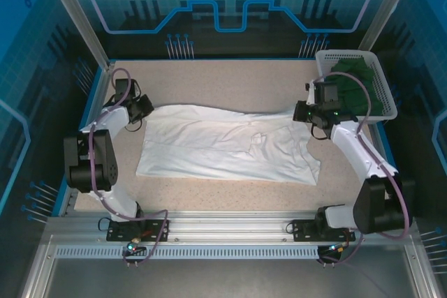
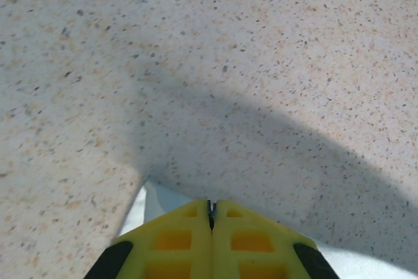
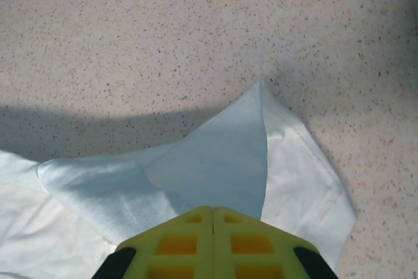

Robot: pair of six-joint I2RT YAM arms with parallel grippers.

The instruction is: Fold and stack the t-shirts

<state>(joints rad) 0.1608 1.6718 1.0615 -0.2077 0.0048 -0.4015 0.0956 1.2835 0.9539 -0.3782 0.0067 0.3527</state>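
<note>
My left pincer point(image 2: 210, 212) has its jaws pressed together on a corner of the large thin white cloth t-shirt point(image 1: 223, 148). My right pincer point(image 3: 213, 213) is clamped likewise on the opposite far corner, I judge to pull that edge taut for folding. The shirt lies spread across the overhead frame's centre on the speckled beige tabletop point(image 1: 230, 82). The dark green t-shirt point(image 1: 356, 78) sits bundled in the white plastic lattice basket point(image 1: 388, 111), upper right. I can read no writing anywhere.

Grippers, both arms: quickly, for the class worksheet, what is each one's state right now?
Left gripper: closed, pinching a corner of the white t-shirt.
Right gripper: closed, holding an edge of the same white t-shirt.
</note>
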